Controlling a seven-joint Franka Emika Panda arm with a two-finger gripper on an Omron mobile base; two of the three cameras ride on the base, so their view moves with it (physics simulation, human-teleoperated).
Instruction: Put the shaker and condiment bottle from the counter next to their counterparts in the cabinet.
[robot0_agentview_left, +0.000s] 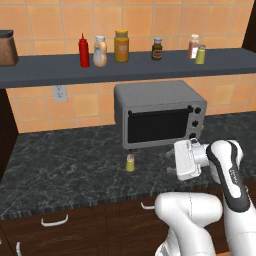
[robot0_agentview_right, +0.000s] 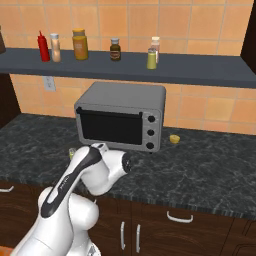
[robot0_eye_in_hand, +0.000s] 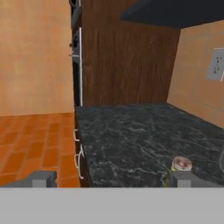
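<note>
Pincer fully open and empty, levelled low over the counter, apparently to approach the shaker sideways; shaker upright before the toaster oven; condiment bottle already on the cabinet, beside the red squeeze bottle.

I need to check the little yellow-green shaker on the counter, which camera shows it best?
The left base view: the tiny yellow-green shaker stands unobstructed before the toaster oven. Right base view: the arm hides most of it. Hand view: cropped low.

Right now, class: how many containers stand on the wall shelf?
7: a brown canister far left, red squeeze bottle, peach bottle, mustard jar, dark jar, pinkish shaker, yellow-green shaker. More may be hidden beyond the frame.
</note>
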